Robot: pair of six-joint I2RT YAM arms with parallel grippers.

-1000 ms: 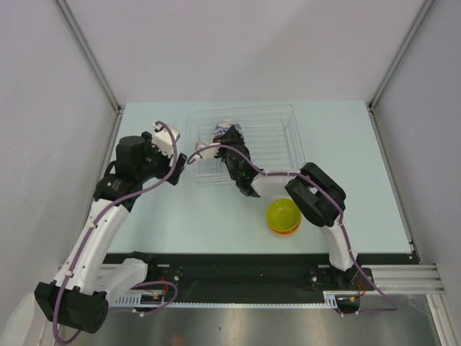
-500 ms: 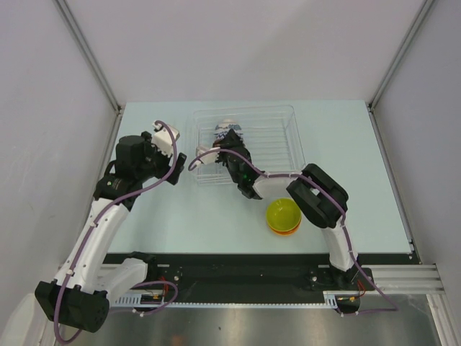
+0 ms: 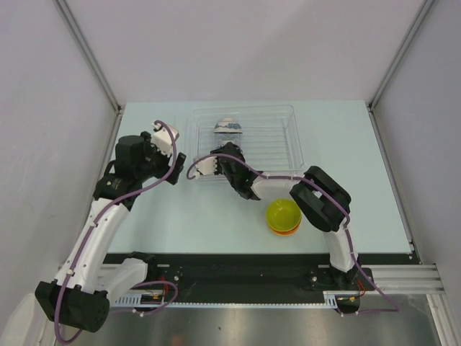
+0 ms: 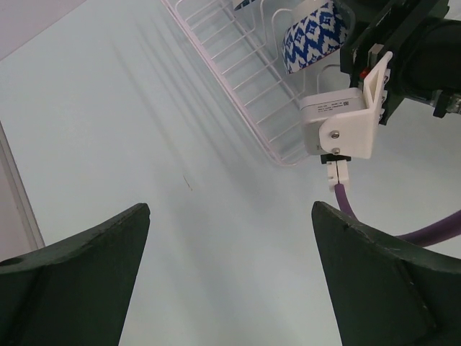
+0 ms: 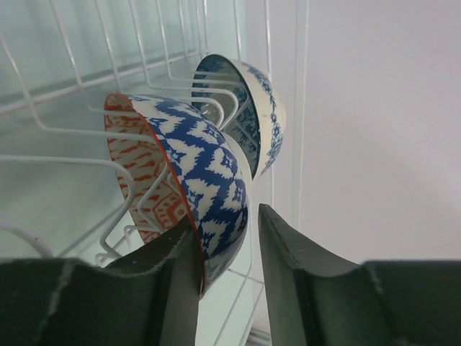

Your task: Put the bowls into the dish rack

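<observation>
Two patterned bowls stand on edge in the dish rack (image 3: 277, 144) at the desk's (image 3: 360, 144) far edge. The right pincer (image 5: 229, 238) straddles the rim of the nearer bowl (image 5: 205, 180), blue zigzag outside and orange inside. Its jaws are parted, with a sliver of space beside the bowl wall, so it looks let go. The farther bowl (image 5: 252, 108) leans just behind it, among white wire prongs (image 5: 43, 130).

The yellow-green bowl (image 3: 283, 213) sits nested in an orange bowl (image 3: 283, 230) towards the near edge, right of middle. That is on the near side of the right pincer and just beside its own elbow, so the right arm is the nearer. To reach it, the pincer would likely have to lift clear of the prongs and rack wall.

The left pincer (image 4: 230, 207) hangs wide open and empty over bare desk by the rack's left side.
</observation>
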